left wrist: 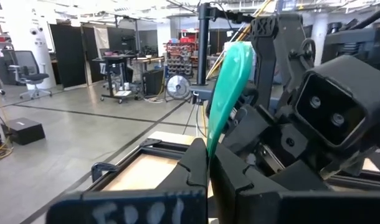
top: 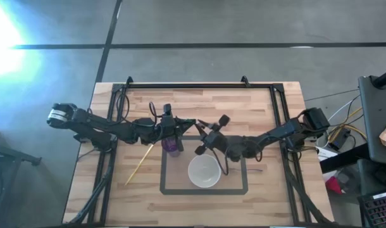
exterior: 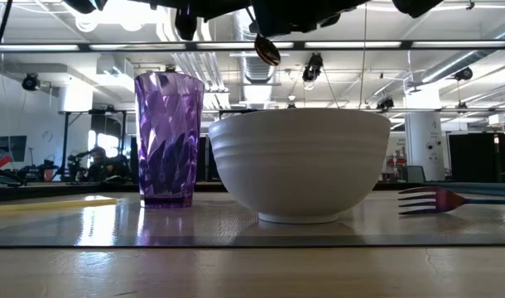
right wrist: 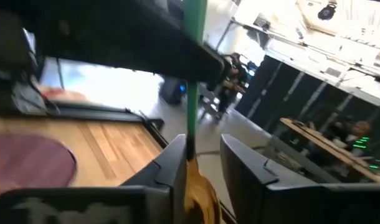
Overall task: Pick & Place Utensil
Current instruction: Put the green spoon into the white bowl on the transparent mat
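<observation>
The left gripper (left wrist: 209,163) has its fingers pressed together on the teal handle of a spoon (left wrist: 227,87), which rises from between the dark pads in the left wrist view. In the right wrist view the right gripper (right wrist: 199,163) has its fingers spread apart, the same green handle running down between them and the gold bowl of the spoon sitting low in the gap; whether either pad touches it cannot be told. From above, both grippers meet over the middle of the wooden table (top: 262,107), the left one just above the purple cup (top: 172,145) and the right one just behind the white bowl (top: 204,171). The level view shows the spoon's gold bowl hanging in the air above the left part of the white bowl, clear of it and the cup. This looks like a handover in mid-air: the left arm appears to have taken the spoon and the right to be letting go. The placing itself is not done, since the spoon is in neither vessel; lowering it into the cup or bowl remains. A purple fork (exterior: 435,199) lies on the table beside the white bowl, and a yellow stick-like utensil (top: 139,163) lies by the cup, neither of them held.
</observation>
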Robot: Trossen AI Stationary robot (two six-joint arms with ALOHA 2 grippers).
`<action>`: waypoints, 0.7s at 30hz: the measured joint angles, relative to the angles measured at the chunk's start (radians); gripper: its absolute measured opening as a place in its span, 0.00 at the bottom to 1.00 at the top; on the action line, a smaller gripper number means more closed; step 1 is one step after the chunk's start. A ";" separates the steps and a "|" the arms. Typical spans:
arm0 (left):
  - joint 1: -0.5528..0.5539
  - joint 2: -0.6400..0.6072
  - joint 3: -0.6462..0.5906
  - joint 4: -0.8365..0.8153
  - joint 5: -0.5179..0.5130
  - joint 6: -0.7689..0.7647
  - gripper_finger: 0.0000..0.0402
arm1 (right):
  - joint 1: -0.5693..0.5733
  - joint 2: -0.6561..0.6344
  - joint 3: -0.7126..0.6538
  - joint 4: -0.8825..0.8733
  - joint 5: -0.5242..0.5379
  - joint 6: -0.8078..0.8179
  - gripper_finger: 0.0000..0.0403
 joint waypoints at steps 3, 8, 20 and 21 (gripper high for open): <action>0.000 0.000 0.001 -0.002 -0.002 0.013 0.00 | 0.006 -0.029 0.000 -0.106 0.045 0.003 0.28; 0.000 0.000 0.001 -0.005 -0.029 0.031 0.00 | 0.020 -0.128 0.000 -0.360 0.050 0.167 0.33; 0.000 -0.002 0.002 -0.046 0.047 0.075 0.00 | 0.024 -0.368 0.000 -0.849 -0.248 0.415 0.38; 0.000 -0.002 0.003 -0.046 0.074 0.075 0.00 | 0.024 -0.382 0.000 -0.855 -0.289 0.398 0.38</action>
